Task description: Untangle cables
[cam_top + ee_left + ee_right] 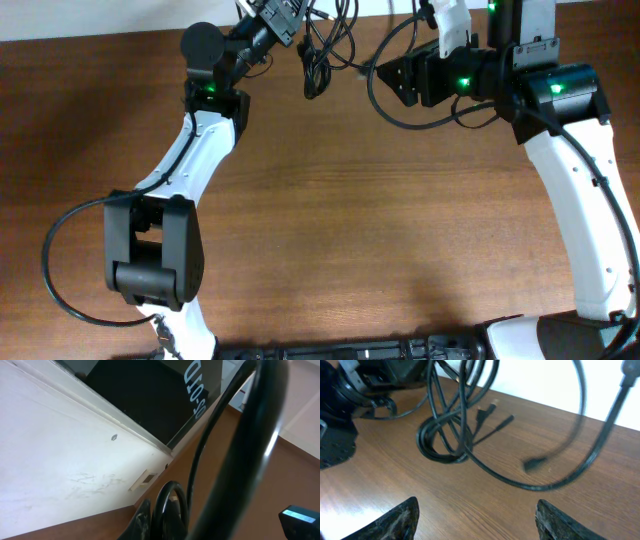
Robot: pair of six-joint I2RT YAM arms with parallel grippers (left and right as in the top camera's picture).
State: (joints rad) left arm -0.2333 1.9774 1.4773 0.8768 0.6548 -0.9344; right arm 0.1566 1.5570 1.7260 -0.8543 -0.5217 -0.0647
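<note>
Cables [318,70] hang from left gripper [290,25]; right gripper [476,510], spread wide, faces them.

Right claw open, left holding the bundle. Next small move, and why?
Probably ease the right claw forward onto the loose plug end and close: it is open and empty, that end sits apart from the coil, and the left claw holds the tangled cables.

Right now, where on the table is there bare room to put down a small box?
Free: the wide bare wood of the table between the left arm and the right arm. Crowded: the far edge, where the cables hang from the left pincer and the open right pincer faces them.
</note>
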